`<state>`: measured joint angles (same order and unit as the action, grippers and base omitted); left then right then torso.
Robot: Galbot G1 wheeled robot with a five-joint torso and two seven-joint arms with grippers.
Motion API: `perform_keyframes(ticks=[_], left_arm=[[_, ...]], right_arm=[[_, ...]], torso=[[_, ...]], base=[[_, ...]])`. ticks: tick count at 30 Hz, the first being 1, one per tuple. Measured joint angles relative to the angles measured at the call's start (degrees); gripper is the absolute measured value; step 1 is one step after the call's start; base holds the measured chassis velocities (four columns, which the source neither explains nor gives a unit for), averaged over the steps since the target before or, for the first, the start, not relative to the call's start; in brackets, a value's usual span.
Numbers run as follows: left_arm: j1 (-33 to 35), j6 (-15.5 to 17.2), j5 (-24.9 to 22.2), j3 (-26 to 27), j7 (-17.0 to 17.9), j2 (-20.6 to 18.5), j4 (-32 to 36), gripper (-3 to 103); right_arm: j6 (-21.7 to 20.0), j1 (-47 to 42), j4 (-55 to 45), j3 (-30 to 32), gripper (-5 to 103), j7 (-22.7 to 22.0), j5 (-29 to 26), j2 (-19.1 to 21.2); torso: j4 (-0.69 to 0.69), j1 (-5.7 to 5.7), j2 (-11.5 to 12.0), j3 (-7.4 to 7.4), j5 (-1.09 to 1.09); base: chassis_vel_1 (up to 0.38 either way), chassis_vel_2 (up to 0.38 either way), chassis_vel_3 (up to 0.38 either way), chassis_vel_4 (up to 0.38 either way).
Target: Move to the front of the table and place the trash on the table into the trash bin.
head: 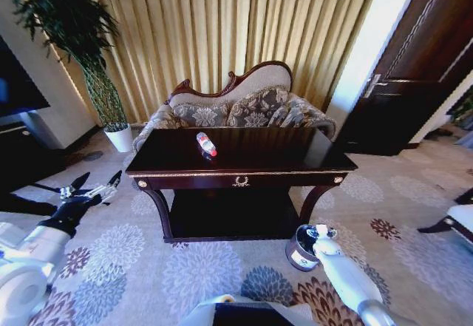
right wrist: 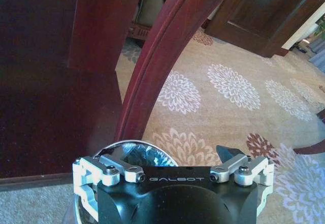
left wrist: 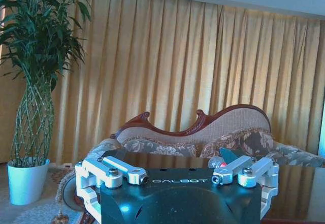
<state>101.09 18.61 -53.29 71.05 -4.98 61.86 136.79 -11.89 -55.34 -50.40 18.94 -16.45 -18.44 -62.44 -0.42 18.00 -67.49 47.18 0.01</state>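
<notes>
The dark glossy table [head: 295, 156] with gold trim stands in front of me. A clear plastic bottle with a red label [head: 206, 144] lies on its top, left of centre. The small round dark trash bin [head: 298, 250] sits on the carpet by the table's right front leg. My right gripper [head: 321, 232] hangs open just above the bin, nothing between its fingers; the right wrist view shows the bin's rim [right wrist: 152, 150] right under it, beside the curved leg [right wrist: 162, 56]. My left gripper [head: 96, 183] is open and empty, left of the table well above tabletop height.
A patterned sofa [head: 236, 108] stands behind the table against gold curtains. A tall plant in a white pot [head: 120, 138] is at the back left. A dark door [head: 414, 82] is at the right, and a chair's edge [head: 454, 219] at the far right. Flowered carpet surrounds the table.
</notes>
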Motion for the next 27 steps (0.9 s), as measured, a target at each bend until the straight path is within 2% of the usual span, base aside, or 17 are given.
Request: perform_keyframes(ticks=[3,5,10,12,13,16,18,22,23,27], left_arm=[[-0.09,0.0,0.01,0.0,0.0,-0.02,0.0,100],[-0.15,0.01,0.01,0.0,0.01,-0.05,0.0,100],[-0.2,0.01,0.01,-0.01,0.04,-0.22,-0.17,100],[-0.26,0.02,0.24,-0.4,0.16,-0.32,-0.59,100],[-0.26,0.02,0.24,-0.4,0.16,-0.32,-0.59,100],[-0.4,0.09,1.26,-1.14,0.3,-0.26,-1.0,100],[-0.39,0.13,1.36,-1.14,0.34,-0.25,-1.07,100],[0.08,0.16,1.42,-0.43,0.37,-0.35,-1.38,100],[0.08,0.16,1.42,-0.43,0.37,-0.35,-1.38,100],[0.26,0.09,1.45,0.22,0.56,-0.3,-1.43,100]], right_arm=[[-2.08,-1.48,-3.87,0.53,100,0.75,-2.56,1.07],[-3.74,-3.38,-8.38,1.76,100,2.85,-5.08,2.22],[-3.07,-7.1,-17.53,5.0,100,6.81,-8.93,4.44],[-2.46,-9.53,-24.7,7.87,100,10.18,-10.33,5.08],[-2.46,-9.53,-24.7,7.87,100,10.18,-10.33,5.08],[-1.27,-12.43,-38.16,10.16,100,11.04,-12.32,4.43],[-1.22,-13.18,-42.01,10.71,100,11.05,-12.47,3.99],[-1.22,-16.27,-54.6,12.65,100,10.97,-12.37,2.29],[-1.22,-16.27,-54.6,12.65,100,10.97,-12.37,2.29],[-1.28,-18.47,-64.61,12.82,100,9.26,-11.87,1.31]], torso=[[0.0,0.0,0.0,0.0,0.0],[-0.01,0.0,0.0,0.0,0.0],[-0.01,0.0,0.0,0.0,-0.01],[-0.02,0.0,0.0,0.0,-0.02],[-0.02,0.0,0.0,0.0,-0.02],[0.01,0.0,0.0,0.0,-0.02],[0.03,0.0,0.0,0.0,-0.04],[-0.01,0.0,0.0,-0.01,-0.03],[-0.01,0.0,0.0,-0.01,-0.03],[-0.01,0.0,-0.01,-0.01,-0.02]], base=[[0.0,0.0,0.0,0.0],[0.0,0.0,0.0,0.0],[0.0,0.0,0.0,0.0],[0.0,0.0,0.0,0.0],[0.0,0.0,0.0,0.0],[0.0,0.0,0.0,0.0],[0.0,0.0,0.0,0.0],[0.0,0.0,0.0,0.0],[0.0,0.0,0.0,0.0],[0.0,0.0,0.0,0.0]])
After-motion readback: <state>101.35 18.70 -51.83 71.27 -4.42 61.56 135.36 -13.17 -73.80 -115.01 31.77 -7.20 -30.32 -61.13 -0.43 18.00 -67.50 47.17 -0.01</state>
